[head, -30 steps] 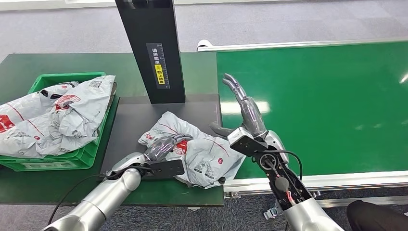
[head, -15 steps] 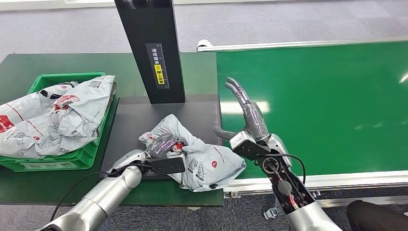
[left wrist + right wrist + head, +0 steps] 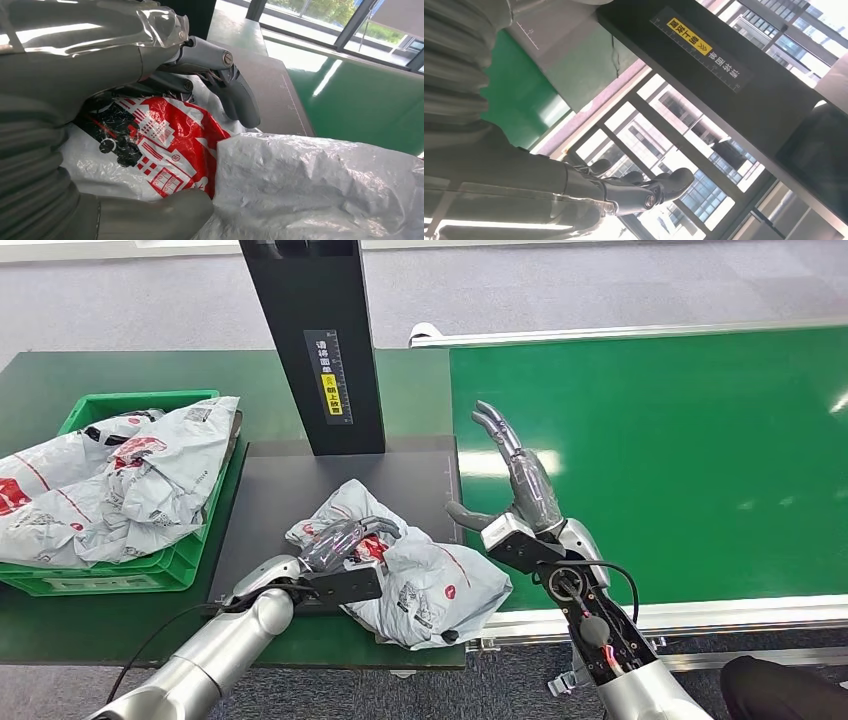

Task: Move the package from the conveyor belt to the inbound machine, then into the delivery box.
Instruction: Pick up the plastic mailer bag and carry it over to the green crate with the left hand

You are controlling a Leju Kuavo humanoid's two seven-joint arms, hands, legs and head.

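The conveyor belt (image 3: 660, 460), a smooth, glossy green sheet with a pale metal rim, stretches away to the right of the right hand (image 3: 520, 490) and offers wide bare room there. The dark green tabletop (image 3: 100, 370) runs to the left of the left hand (image 3: 345, 540), flat and matte. On it, just ahead of both hands, lies the inbound machine (image 3: 310, 340): a square black column rising from a flat dark grey plate whose right edge butts against the belt. Well to the left of the left hand sits a green plastic delivery box (image 3: 120, 575), ribbed at the wall and heaped with crinkled grey bags (image 3: 120, 480) that spill over its rim.

The package (image 3: 420, 580), a soft, wrinkled grey plastic bag with red and black print, lies on the plate's near half, its right corner hanging past the near edge beside the belt's rim. The left hand grips it from above, fingers (image 3: 235, 95) curled over the red print and thumb pressed underneath. The right hand stands upright just right of the package, apart from it, fingers spread and holding nothing.
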